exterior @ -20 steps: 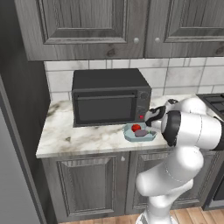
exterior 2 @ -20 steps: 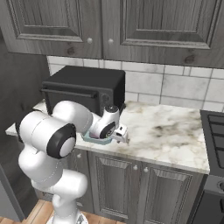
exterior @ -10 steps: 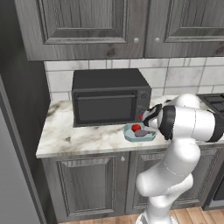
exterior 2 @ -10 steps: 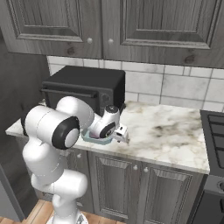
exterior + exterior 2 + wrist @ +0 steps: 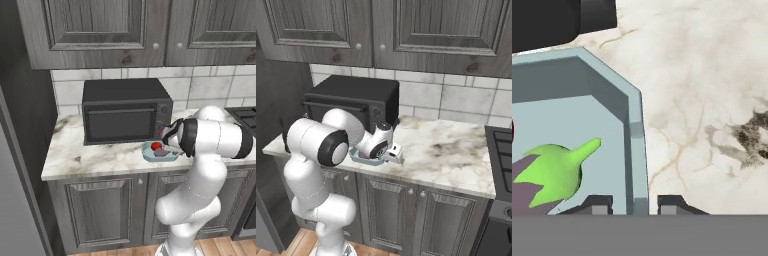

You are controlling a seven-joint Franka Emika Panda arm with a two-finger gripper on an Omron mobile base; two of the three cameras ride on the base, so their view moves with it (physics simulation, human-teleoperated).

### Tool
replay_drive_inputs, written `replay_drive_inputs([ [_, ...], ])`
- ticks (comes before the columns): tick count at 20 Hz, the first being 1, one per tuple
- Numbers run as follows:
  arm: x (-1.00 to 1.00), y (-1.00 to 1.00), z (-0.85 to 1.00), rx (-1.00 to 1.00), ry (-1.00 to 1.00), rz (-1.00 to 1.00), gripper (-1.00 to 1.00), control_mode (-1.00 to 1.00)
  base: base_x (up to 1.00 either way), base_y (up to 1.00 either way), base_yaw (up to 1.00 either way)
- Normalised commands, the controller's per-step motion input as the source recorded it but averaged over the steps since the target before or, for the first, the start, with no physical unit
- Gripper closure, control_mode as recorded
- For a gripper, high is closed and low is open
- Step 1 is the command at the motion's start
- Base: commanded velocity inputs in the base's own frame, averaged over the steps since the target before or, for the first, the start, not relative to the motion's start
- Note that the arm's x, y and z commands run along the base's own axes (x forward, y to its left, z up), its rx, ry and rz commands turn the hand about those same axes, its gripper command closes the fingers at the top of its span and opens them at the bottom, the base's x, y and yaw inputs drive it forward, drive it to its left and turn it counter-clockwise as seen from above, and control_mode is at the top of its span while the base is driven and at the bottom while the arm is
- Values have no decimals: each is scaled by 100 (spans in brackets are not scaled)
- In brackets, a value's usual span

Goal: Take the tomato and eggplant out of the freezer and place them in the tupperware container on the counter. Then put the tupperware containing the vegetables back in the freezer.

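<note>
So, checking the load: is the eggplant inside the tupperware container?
Yes, the eggplant lies inside the tupperware container, beside its wall.

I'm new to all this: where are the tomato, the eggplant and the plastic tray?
tomato (image 5: 156, 146), left base view, its red top.
eggplant (image 5: 554, 167), hand view, its green stem cap.
plastic tray (image 5: 637, 150), hand view, its rim wall.

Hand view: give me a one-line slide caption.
Gripper straddling the tupperware container wall, eggplant inside, on the marbled counter.
</note>
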Motion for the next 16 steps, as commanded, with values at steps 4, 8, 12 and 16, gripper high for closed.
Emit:
replay_drive_inputs([
  [4, -12, 0, -16, 0, 2, 0, 100, -100, 0, 0, 0],
  [8, -29, 0, 21, 3, 0, 0, 100, -100, 0, 0, 0],
  [12, -40, 0, 83, 11, -2, 0, 100, -100, 0, 0, 0],
  [16, -59, -6, 100, 14, -1, 0, 100, -100, 0, 0, 0],
])
